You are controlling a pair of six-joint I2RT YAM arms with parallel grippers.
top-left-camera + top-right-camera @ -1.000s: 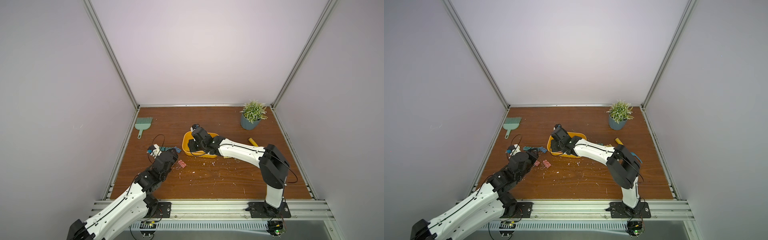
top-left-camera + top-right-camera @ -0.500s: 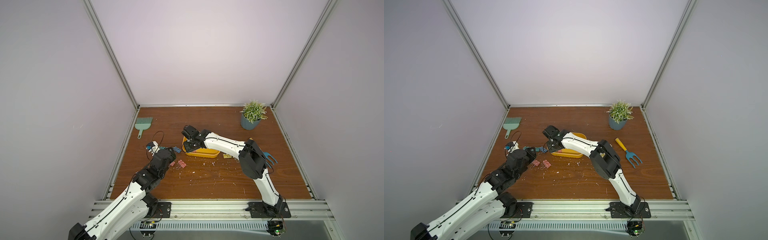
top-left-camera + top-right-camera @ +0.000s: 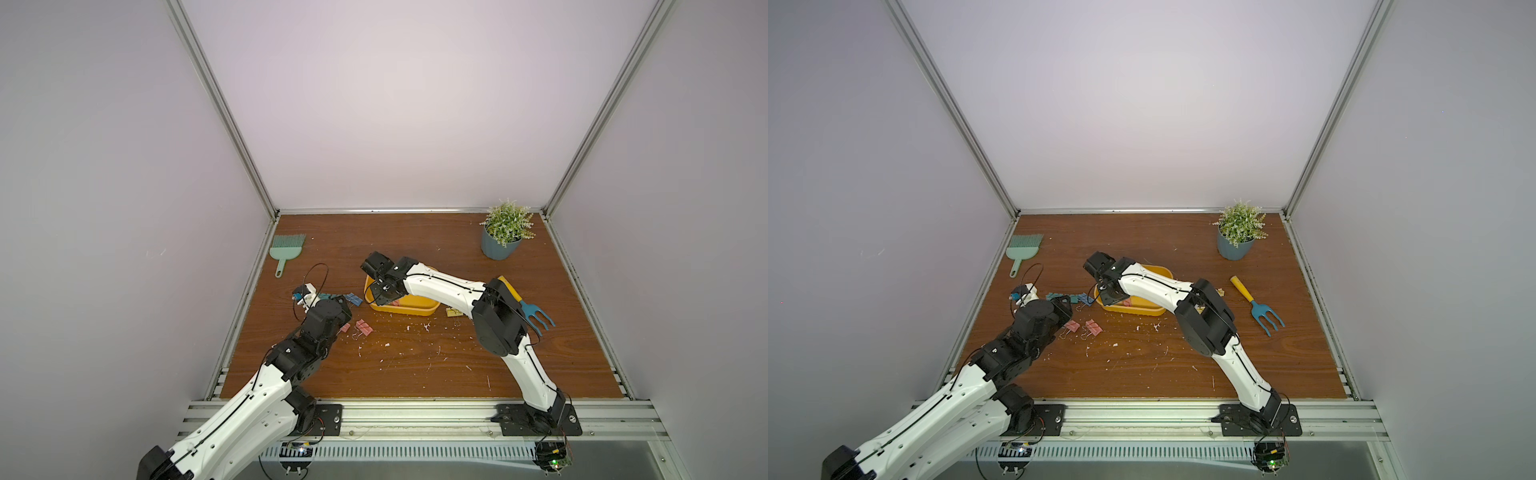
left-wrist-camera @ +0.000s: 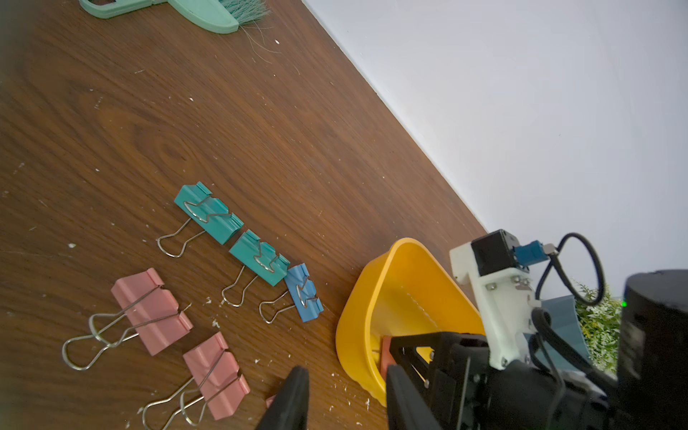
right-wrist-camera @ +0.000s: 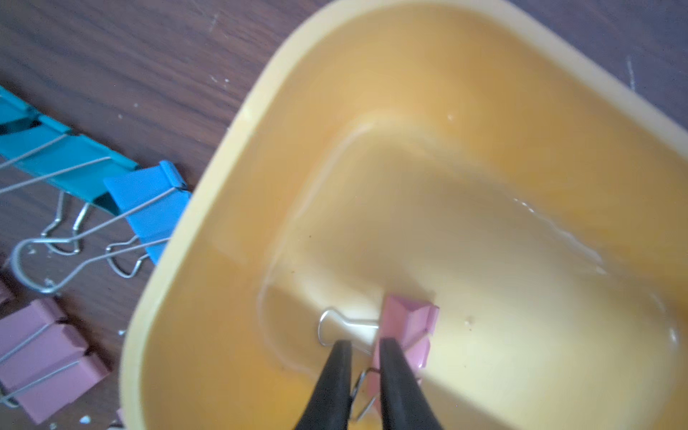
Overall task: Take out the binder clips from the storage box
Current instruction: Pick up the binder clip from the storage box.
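Binder clips [image 4: 208, 214]: your right gripper [image 5: 365, 346] sits in the storage box [image 5: 231, 208], jaws nearly shut against a pink clip [image 5: 409, 327], grip unclear; left gripper [image 4: 346, 372] half open, empty.

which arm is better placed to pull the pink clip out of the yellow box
Right. The right gripper sits inside the storage box, fingertips either side of a wire handle of the pink binder clip. The left gripper is open, outside the box.
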